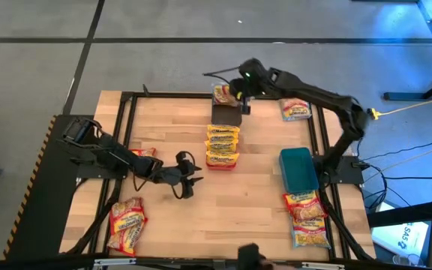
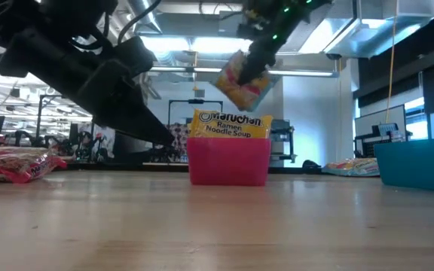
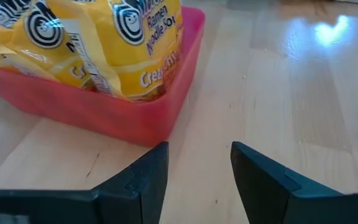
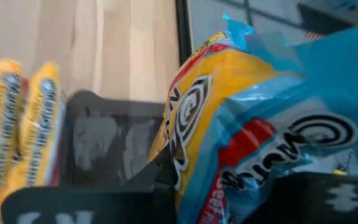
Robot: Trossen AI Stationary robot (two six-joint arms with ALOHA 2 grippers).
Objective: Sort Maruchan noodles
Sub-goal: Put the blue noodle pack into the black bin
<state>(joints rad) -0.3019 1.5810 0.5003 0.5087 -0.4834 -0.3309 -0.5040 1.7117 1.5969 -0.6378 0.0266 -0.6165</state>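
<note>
My right gripper (image 1: 235,94) is clamped on a blue-labelled noodle packet (image 1: 223,94) at upper centre, above the dark bin (image 1: 226,115). It hangs by a corner, so I fear it slips or lands outside. My left gripper (image 1: 188,178), fingers apart, idles lower left.

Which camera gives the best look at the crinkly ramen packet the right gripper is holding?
The right wrist view: the yellow, red and blue crinkly ramen packet fills it. The low view shows it hanging from the right gripper; the high view shows it small; the left wrist view misses it.
</note>
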